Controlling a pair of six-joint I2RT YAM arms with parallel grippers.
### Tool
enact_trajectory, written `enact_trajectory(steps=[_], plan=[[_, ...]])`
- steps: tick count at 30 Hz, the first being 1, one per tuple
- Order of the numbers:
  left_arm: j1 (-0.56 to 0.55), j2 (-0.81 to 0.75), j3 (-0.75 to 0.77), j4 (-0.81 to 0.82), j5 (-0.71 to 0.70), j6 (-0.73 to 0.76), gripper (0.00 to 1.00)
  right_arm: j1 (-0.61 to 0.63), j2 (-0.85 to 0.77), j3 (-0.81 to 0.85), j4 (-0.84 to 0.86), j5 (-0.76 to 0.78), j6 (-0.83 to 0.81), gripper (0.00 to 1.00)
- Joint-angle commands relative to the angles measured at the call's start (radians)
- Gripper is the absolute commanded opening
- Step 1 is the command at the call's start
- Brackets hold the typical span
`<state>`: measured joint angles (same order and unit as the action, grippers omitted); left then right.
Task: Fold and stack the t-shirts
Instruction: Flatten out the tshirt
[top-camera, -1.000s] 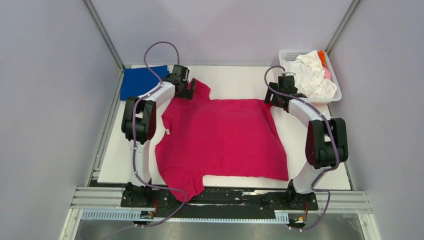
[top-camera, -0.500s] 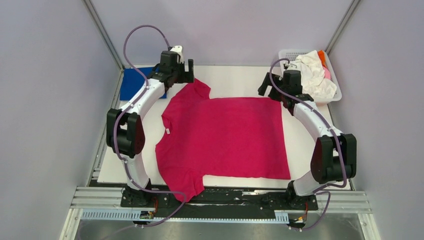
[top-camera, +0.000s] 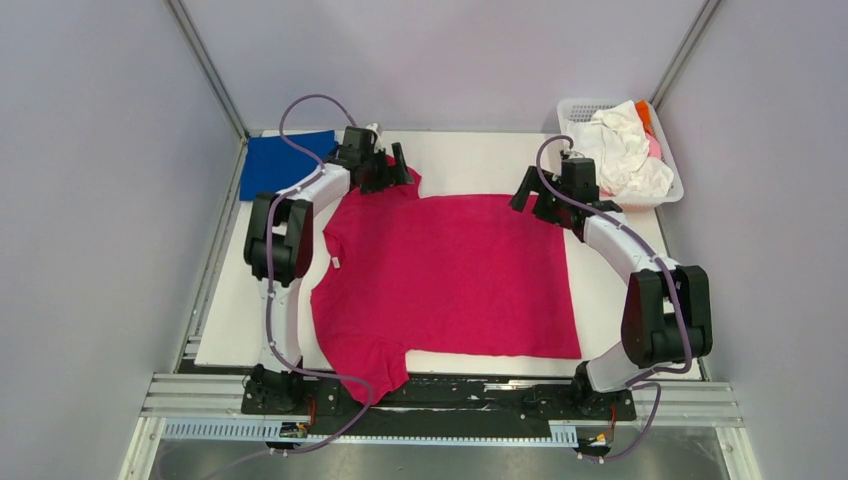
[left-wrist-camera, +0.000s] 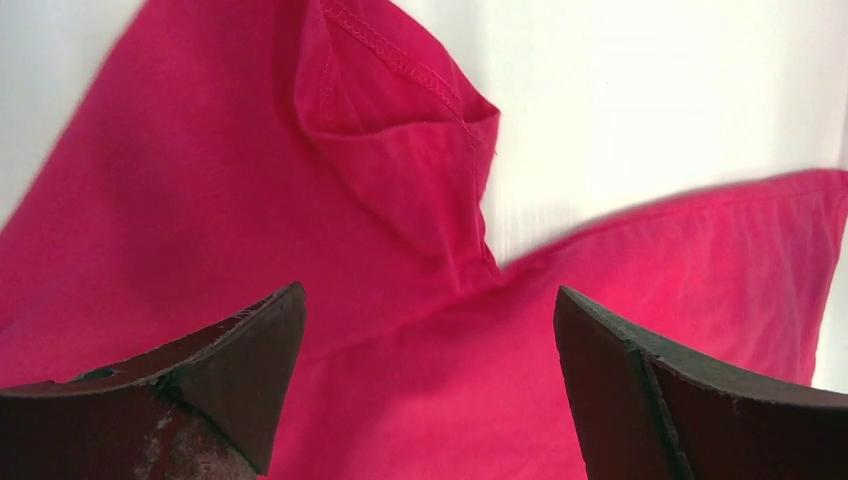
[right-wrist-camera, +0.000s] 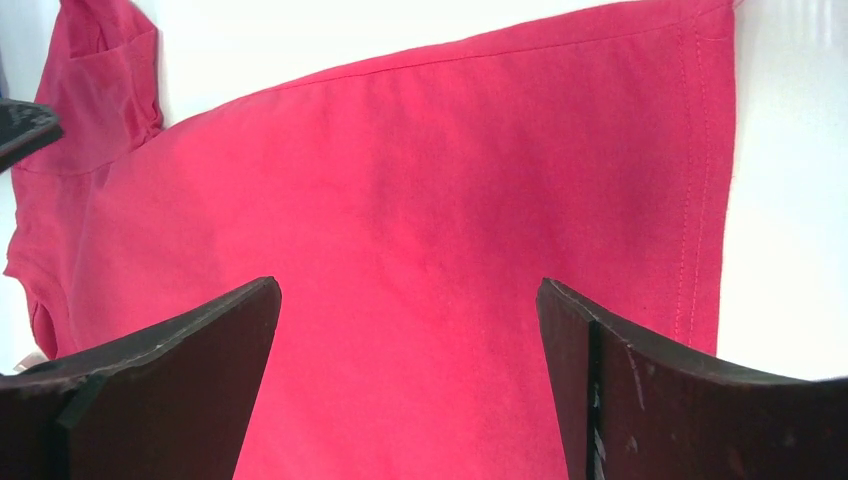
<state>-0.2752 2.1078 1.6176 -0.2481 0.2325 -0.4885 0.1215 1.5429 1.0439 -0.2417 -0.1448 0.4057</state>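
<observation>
Red shirt (top-camera: 450, 275) flat on surface (top-camera: 470, 160), collar left, hem right. Left jaws and right jaws both spread, empty, over far sleeve (left-wrist-camera: 400, 130) and far hem corner (right-wrist-camera: 705, 60). Step looks like the first fold. Next: pinch far edge at both points, carry it toward near edge.

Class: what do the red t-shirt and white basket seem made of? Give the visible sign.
Red t-shirt: soft matte cloth, probably cotton knit; stitched hems and limp folds show. White basket: seemingly rigid, smooth plastic; its wall is a moulded lattice.

Basket (top-camera: 571, 105) near right tool (top-camera: 533, 204)
</observation>
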Motion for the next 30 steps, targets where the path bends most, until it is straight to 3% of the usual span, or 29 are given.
enact_trajectory(steps=[1, 12, 25, 30], plan=[[-0.002, 0.107, 0.112, 0.037, 0.066, -0.095, 1.0, -0.022, 0.006, -0.015, 0.03, 0.035, 0.042, 1.0], [-0.005, 0.199, 0.155, 0.236, 0.099, -0.207, 1.0, -0.037, 0.044, -0.021, 0.039, 0.055, 0.034, 1.0], [-0.02, 0.346, 0.358, 0.262, 0.112, -0.248, 1.0, -0.041, 0.052, -0.024, 0.038, 0.086, 0.026, 1.0], [-0.028, 0.435, 0.528, 0.181, 0.082, -0.215, 1.0, -0.043, 0.052, -0.024, 0.038, 0.089, 0.024, 1.0]])
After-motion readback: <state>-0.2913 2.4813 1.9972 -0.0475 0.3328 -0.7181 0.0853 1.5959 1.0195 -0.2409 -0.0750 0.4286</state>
